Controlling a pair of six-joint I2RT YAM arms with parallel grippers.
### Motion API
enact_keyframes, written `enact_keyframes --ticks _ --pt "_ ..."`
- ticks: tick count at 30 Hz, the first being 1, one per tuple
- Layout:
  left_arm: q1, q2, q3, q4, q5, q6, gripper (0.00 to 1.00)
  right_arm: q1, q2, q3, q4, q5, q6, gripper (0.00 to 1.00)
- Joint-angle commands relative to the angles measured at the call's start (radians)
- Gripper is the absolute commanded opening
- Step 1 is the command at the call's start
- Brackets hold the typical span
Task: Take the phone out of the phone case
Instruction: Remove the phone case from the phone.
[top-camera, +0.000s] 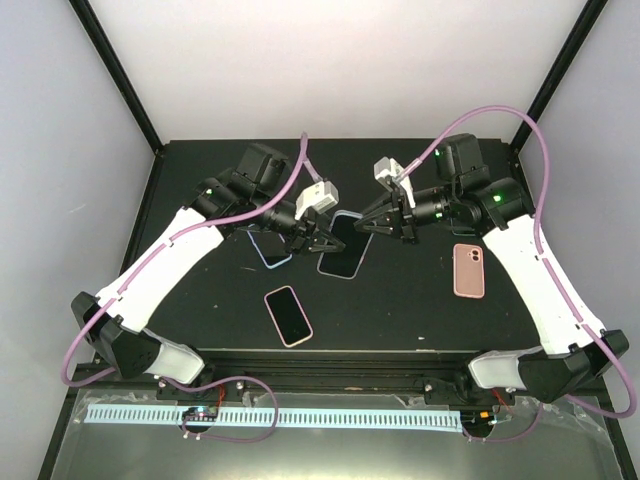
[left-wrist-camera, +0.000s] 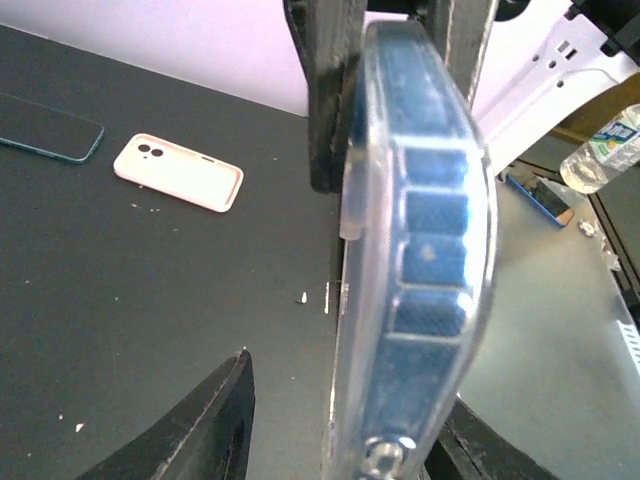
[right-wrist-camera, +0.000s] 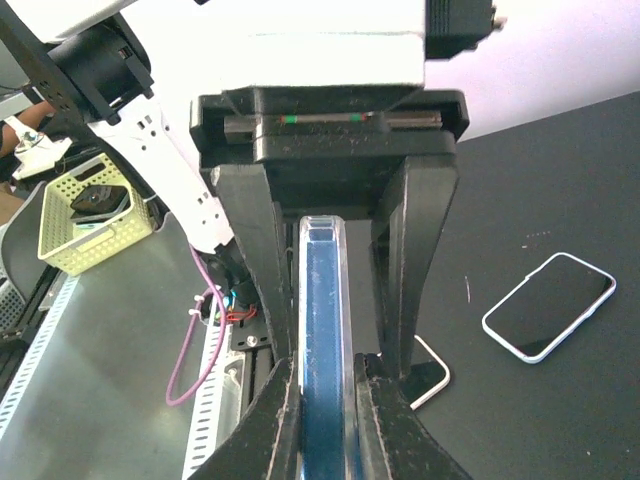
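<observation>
- The left arm (top-camera: 170, 260) reaches in from the near left corner across the black surface (top-camera: 420, 310) toward the middle.
- A phone in a pale case (top-camera: 270, 250) lies flat, screen up, partly under the left arm's wrist.
- Nearer the front edge, a phone with a pink rim (top-camera: 288, 315) lies screen up, apart from both arms.
- The left jaws stand partly open astride the left long edge of the task's phone. In the left wrist view there is a clear gap between one finger (left-wrist-camera: 215, 430) and the case wall. The other finger sits close behind the case, and I cannot tell whether it touches.
- The phone (top-camera: 340, 258), blue-bodied with its dark screen up, sits in the middle of the surface between the two arms. It is inside its clear case (left-wrist-camera: 415, 250), whose see-through rim wraps its edges. I cannot tell whether it rests on the surface or hangs just above it.
- The right jaws are closed tight on the far end of that phone. The right wrist view shows both fingers (right-wrist-camera: 275, 420) pressed against its two flat sides, with the thin edge running up between them.
- An empty pink case (top-camera: 468, 270) lies back up, to the right of the held phone and well apart from it.
- The right arm (top-camera: 535, 280) comes in from the near right corner.
</observation>
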Motion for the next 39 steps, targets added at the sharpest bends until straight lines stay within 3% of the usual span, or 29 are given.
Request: enact_keyframes --ticks 1,3,8,10,13,18,20,27,33,39 --pt "-0.019 -0.029 -0.004 0.009 0.047 0.027 0.39 0.009 -0.005 0.052 0.020 -0.021 -0.003 0.01" --pt "-0.020 -0.027 -0.002 0.016 0.042 0.024 0.34 0.011 -0.006 0.054 0.020 -0.021 -0.001 0.01" --pt "-0.019 -0.033 0.007 0.039 0.050 -0.001 0.08 0.011 -0.014 0.053 0.018 -0.002 -0.009 0.05" --pt "-0.015 -0.035 0.017 0.042 0.056 -0.004 0.02 0.011 -0.021 0.054 0.039 0.008 0.005 0.17" --pt "0.001 -0.045 0.033 0.060 0.052 -0.022 0.02 0.010 -0.028 0.066 0.078 0.046 0.038 0.34" --pt "0.065 -0.107 -0.009 0.223 0.067 -0.135 0.02 0.004 -0.015 0.112 0.102 0.103 0.073 0.68" --pt "0.094 -0.128 -0.037 0.308 0.088 -0.200 0.01 0.002 -0.017 0.113 0.120 0.102 0.096 0.75" --pt "0.191 -0.145 -0.070 0.611 0.156 -0.496 0.02 -0.007 -0.052 0.028 0.328 0.120 0.232 0.77" --pt "0.255 -0.145 -0.131 0.924 0.242 -0.822 0.01 -0.009 -0.088 -0.091 0.576 0.091 0.375 0.71" --pt "0.261 -0.181 -0.200 1.097 0.279 -0.965 0.02 -0.009 -0.084 -0.140 0.637 0.102 0.427 0.63"
